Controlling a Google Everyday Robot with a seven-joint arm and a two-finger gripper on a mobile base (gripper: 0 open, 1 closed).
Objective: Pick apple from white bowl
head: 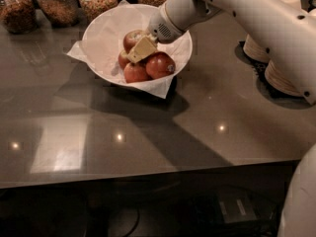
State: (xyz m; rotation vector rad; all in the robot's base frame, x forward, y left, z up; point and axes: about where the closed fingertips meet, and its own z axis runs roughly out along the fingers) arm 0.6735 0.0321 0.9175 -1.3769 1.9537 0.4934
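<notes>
- Countertop (207, 127): dark and glossy; it carries the white bowl (101, 31), which lies beneath and all round the gripper's tip.
- White bowl: wide, shallow, paper-lined; several apples are clustered directly under the tip.
- Gripper (141, 49): sits inside the bowl, tip among the fruit; whether it is parted or closed on anything cannot be told.
- Apple (131, 36): red with a yellowish blush, immediately behind the tip, apparently touching it. A deeper red apple (159, 65) lies just right of the tip.
- Handling, as judged: firm, moderately heavy, smooth-skinned, apt to roll or slip, bruised by hard pressure. Grasp across its widest girth.
</notes>
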